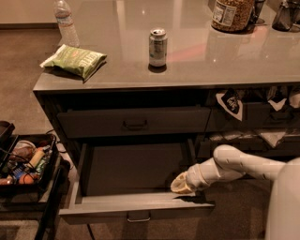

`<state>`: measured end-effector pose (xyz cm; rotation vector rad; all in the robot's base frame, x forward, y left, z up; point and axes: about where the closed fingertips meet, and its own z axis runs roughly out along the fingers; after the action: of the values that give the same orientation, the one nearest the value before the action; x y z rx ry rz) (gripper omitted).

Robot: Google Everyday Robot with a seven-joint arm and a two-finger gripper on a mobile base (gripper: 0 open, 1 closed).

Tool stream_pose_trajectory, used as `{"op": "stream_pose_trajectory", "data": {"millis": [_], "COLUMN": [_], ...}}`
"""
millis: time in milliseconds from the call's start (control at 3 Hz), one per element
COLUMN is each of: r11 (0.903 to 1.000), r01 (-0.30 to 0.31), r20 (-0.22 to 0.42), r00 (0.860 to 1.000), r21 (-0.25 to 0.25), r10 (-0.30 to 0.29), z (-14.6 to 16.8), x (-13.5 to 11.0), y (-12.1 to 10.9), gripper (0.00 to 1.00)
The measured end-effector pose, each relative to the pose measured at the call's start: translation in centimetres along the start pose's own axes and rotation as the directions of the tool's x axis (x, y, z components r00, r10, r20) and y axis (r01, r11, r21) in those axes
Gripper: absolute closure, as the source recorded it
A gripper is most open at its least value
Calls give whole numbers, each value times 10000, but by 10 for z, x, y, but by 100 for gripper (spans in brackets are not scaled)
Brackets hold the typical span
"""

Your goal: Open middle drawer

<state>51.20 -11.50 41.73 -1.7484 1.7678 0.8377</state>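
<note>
While the wide dark grey middle drawer stands pulled well out of the cabinet, with its flat front and small centred pull handle low in the view, the robot's pale cream gripper sits inside it at the right front corner. The gripper is just behind the front panel and close to the right side wall. It is closed, but whether it has hold of anything thin cannot be told (it shows only as a tan lump at the arm's end). The white jointed arm reaches it from the right, crossing over the drawer's right wall. The drawer's inside floor lies in shadow.

Directly above is a closed dark grey upper drawer with its own handle. On the glossy grey countertop a silver drink can stands upright near the front middle. A green crinkled snack bag lies at the left front corner, with a clear plastic water bottle just behind it. A large jar with brown contents stands far back on the right. Left of the cabinet, a low black cart tray holds assorted small items.
</note>
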Motion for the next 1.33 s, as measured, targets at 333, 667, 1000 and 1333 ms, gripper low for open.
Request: {"op": "stream_pose_trajectory", "data": {"millis": [333,667,1000,1333], "r11": [9985,9930,9849,9786], "r01": [408,1160,1414,1403], "r20": [-374,-971,-1357,-1069], "r00": [9985,9883,9787,9818], "r21": [376,-241,-995,-1508], "r10": [-394,-1178,-1542,-1572], "z": [6,20,31,47], "x": [-4,-20,-28,-29], "y": [9,42,75,98], "gripper": [100,100,100,100]}}
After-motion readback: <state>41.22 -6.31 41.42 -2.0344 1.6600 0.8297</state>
